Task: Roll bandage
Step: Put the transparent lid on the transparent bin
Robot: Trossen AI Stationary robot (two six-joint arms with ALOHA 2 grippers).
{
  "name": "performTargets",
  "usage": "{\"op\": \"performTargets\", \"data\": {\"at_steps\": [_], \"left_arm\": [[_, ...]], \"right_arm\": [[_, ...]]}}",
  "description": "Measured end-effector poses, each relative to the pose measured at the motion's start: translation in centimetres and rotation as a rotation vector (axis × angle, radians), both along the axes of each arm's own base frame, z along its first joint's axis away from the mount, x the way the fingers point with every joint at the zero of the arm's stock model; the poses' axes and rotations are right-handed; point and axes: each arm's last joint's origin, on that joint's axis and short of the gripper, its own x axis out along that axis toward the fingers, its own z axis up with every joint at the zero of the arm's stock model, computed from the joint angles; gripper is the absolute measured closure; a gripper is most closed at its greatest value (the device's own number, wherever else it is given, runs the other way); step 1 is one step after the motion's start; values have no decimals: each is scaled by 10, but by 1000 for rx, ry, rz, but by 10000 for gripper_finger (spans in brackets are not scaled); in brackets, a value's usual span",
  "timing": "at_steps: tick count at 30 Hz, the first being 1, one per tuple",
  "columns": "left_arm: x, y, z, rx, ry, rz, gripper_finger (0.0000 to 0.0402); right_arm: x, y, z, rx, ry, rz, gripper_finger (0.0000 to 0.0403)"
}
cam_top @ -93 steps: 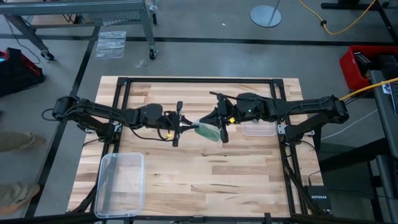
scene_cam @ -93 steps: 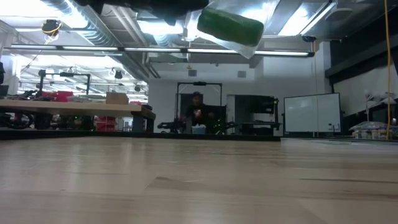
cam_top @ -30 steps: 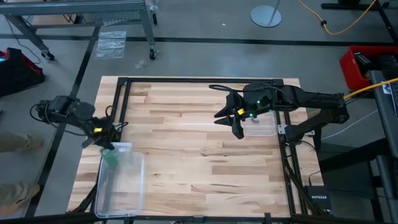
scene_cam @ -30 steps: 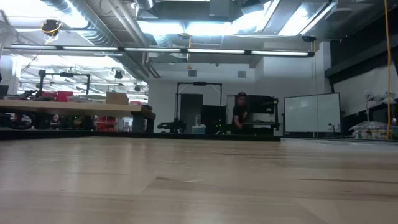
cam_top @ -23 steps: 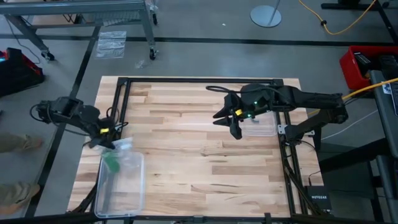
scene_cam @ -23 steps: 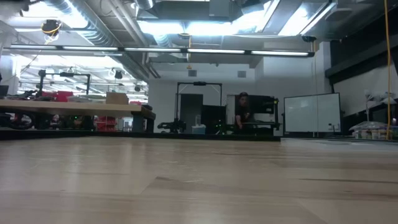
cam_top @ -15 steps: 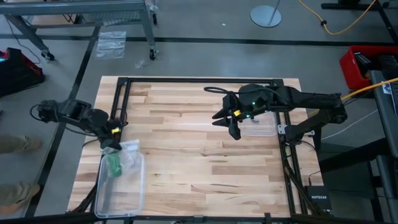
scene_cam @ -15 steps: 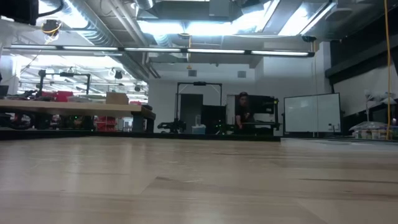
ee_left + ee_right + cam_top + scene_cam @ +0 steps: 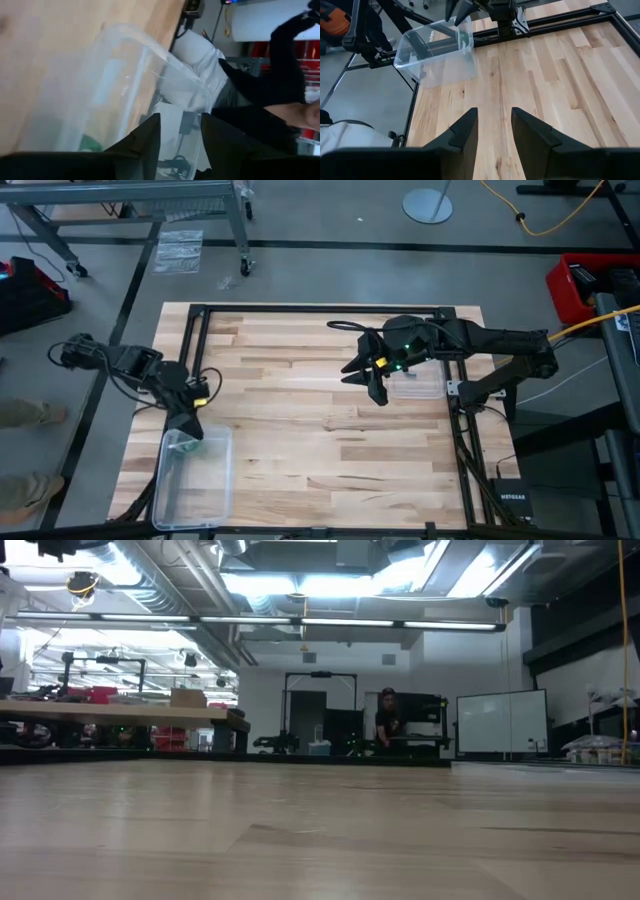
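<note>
The bandage is a small green roll lying inside a clear plastic box at the table's near left corner. It shows as a green tint at the box's far end. My left gripper hovers over that far end, pointing slantwise down. In the left wrist view its fingers stand open, with the box, a green patch of the roll and the room showing beyond them. My right gripper hangs open and holds nothing above the table's far right part.
A flat clear container lies under my right arm near the table's right edge. A black frame borders the table. A person stands off the table's left side. The bare wooden middle lies between the arms.
My left gripper has gone toward the table's left and near edges and a little down, rolling as it went. It now hangs over the box's far end. The bagged green roll, which hung below it, now lies down in the box.
</note>
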Motion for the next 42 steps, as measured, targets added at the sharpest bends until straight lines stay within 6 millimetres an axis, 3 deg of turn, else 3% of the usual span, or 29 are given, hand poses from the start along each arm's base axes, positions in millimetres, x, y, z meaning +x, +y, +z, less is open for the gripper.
{"op": "performTargets", "data": {"at_steps": [6,12,21,25,29,36,42], "left_arm": [[13,-7,0,12,1,13,248],[33,-7,0,244,-173,111,247],[71,3,16,702,-571,263,247],[90,8,25,893,-717,318,247],[114,13,26,986,-797,339,247],[162,30,-9,1094,-682,336,247],[199,47,-48,1035,-644,274,247]], "right_arm": [[0,0,0,-6,-1,5,281],[-16,-1,4,-94,21,53,281],[-71,-16,11,-342,172,-310,281],[-81,-20,9,-390,230,-423,281],[-85,-19,-1,-393,358,-396,281],[-82,-19,-21,-408,590,-410,281],[-81,-20,-46,-446,705,-450,281]]}}
